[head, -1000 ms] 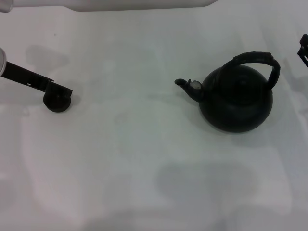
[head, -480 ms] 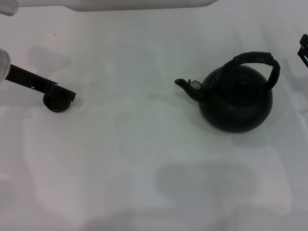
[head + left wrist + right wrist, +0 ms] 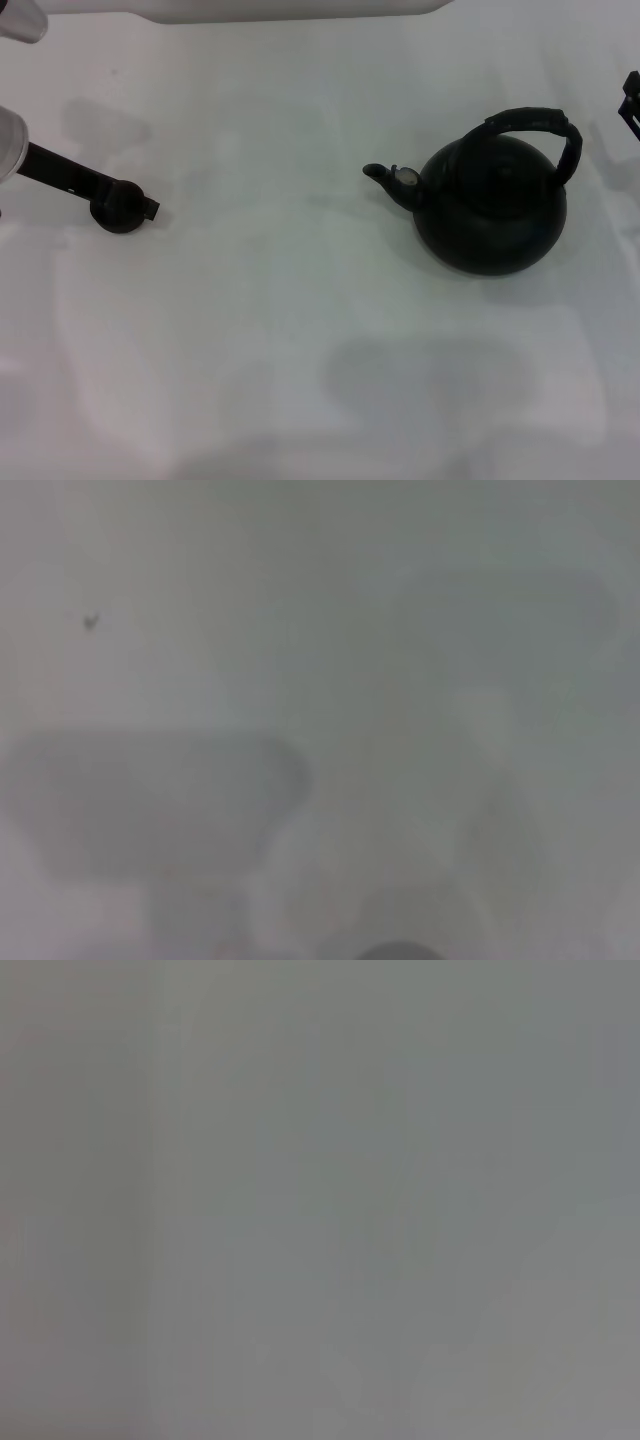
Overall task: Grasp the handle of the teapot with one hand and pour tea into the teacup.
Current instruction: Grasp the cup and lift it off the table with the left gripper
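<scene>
The teapot [image 3: 490,205] is a large round black pot standing upright at the right of the white table, spout [image 3: 378,174] pointing left. Its thick black arched handle [image 3: 545,125] rises over the top, with nothing touching it. The teacup [image 3: 112,217], tiny and black, sits at the far left. My left gripper [image 3: 150,209] reaches in from the left edge and lies across the teacup; whether it grips the cup cannot be told. My right gripper [image 3: 630,100] shows only as a black tip at the right edge, apart from the handle. No tea is visible.
The white table [image 3: 300,300] carries soft shadows in front. A white raised edge [image 3: 250,10] runs along the back. The left wrist view shows bare table with a dark rounded shape [image 3: 400,950] at its lower edge. The right wrist view shows only plain grey.
My left gripper's tip has shifted slightly right and toward the near side, across the teacup. The teacup, the teapot and the right gripper have not moved.
</scene>
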